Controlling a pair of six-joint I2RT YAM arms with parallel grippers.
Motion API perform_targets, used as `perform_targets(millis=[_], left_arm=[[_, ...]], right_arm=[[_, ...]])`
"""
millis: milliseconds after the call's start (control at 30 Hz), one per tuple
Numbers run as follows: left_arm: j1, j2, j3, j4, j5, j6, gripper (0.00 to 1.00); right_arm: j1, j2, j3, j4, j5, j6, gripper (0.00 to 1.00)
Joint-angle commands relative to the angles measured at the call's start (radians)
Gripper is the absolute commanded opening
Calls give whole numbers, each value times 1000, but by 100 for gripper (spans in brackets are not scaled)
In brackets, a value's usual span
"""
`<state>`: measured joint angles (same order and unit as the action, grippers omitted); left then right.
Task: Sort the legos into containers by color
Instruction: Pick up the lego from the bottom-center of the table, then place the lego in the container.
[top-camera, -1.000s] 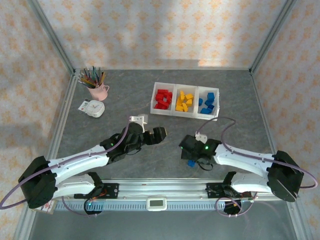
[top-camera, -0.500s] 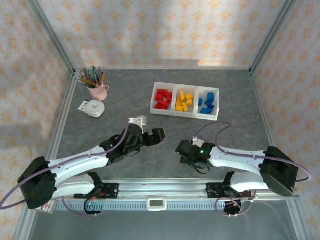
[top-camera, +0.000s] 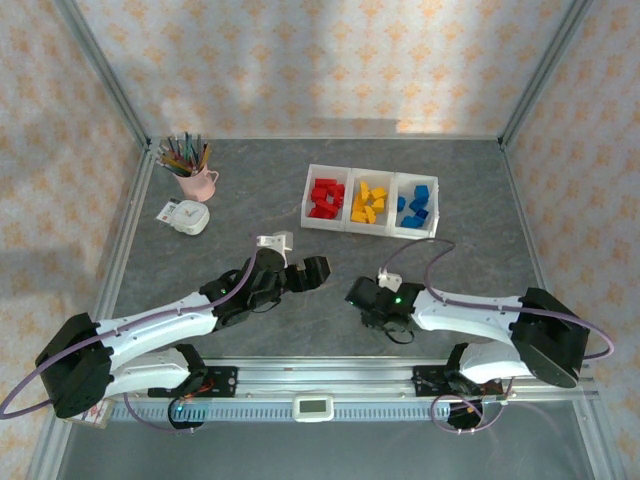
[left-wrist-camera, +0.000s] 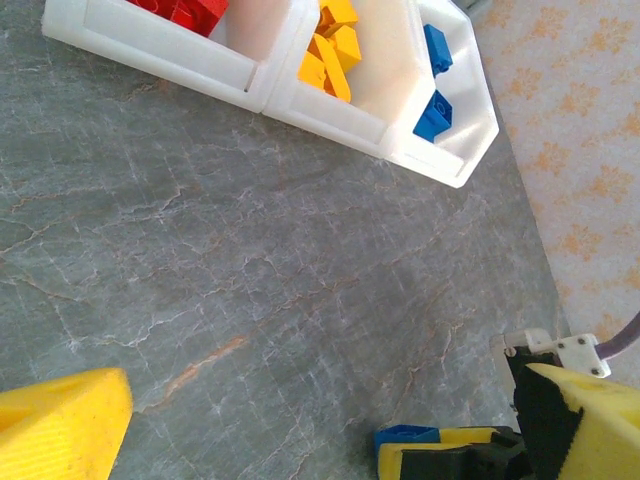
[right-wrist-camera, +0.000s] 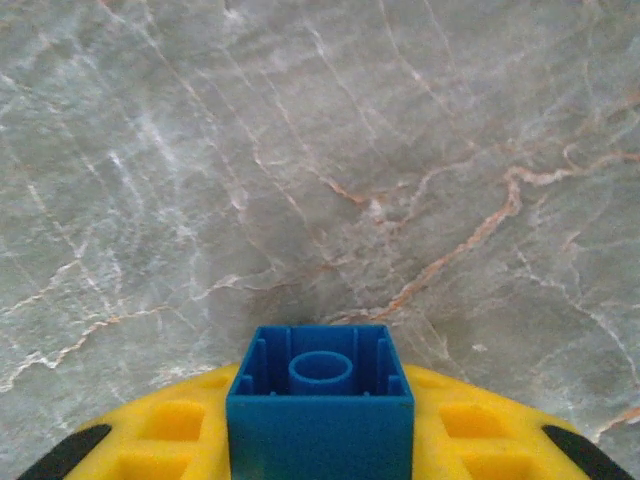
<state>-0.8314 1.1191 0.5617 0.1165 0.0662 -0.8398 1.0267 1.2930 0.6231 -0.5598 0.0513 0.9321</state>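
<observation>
- Right gripper (top-camera: 362, 296) sits low over the near-centre of the grey marbled table (top-camera: 250, 200), well apart from the tray (top-camera: 345, 228) and on the near side of it.
- Right wrist view: the right gripper (right-wrist-camera: 320, 445) is pinched on one blue brick (right-wrist-camera: 320, 392). The yellow pads (right-wrist-camera: 175, 430) lie flush against both side faces of the brick, with no gap to see on either side.
- The brick is centred between the pads and sticks out a little past their tips. Its hollow side, with a round tube inside, faces the wrist camera.
- Cannot tell whether the brick rests on the table or is raised off it; bare table lies beyond it.
- Left wrist view: the same blue brick (left-wrist-camera: 405, 434) shows at the bottom edge, touching a yellow fingertip of the right gripper (left-wrist-camera: 445, 450).
- Left gripper (top-camera: 310, 272) hangs just left of the right gripper, near it but apart. Its jaws are spread wide, with nothing between them.
- Left wrist view: the left gripper (left-wrist-camera: 330, 400) has its yellow fingers (left-wrist-camera: 60, 420) at the outer edges of the frame, bare table between them.
- Tray: three joined white bins at the far-centre of the table. Left bin holds red bricks (top-camera: 326, 197), middle bin yellow bricks (top-camera: 369, 203), right bin blue bricks (top-camera: 414, 207).
- Left wrist view confirms the order across the tray (left-wrist-camera: 180, 65): red bricks (left-wrist-camera: 185, 10), yellow bricks (left-wrist-camera: 330, 45), blue bricks (left-wrist-camera: 433, 100).
- Pink mug (top-camera: 197, 183) of pencils stands at the far left, well away from both grippers.
</observation>
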Motion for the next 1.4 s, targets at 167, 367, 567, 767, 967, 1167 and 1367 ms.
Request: perform_targets(millis=[167,367,567,767,967,1167,1367], left_arm=[[-5,-6,49,-19,-41,18,99],[-6,42,149,-34,-65,61,99],[4,131,261,-35,-104,96,99],[51,233,351,-2,-66,99,99],[98,286,389,27,-45,105,99],[121,303,400,45,-32,100,99],[129,299,394,39,-37,102,99]], right_arm=[[-59,-41,120,-55,119,-120,29],[-228,-47,234,-6,158,-306,29],[-443,23,343,116,137,-473,29],[-612,169,449,196,115,-553,29],[-725,311,528,264,99,-581,29],[-784,482,659,277,62,-613,30],[-801,572,749,262,56,-640,40]])
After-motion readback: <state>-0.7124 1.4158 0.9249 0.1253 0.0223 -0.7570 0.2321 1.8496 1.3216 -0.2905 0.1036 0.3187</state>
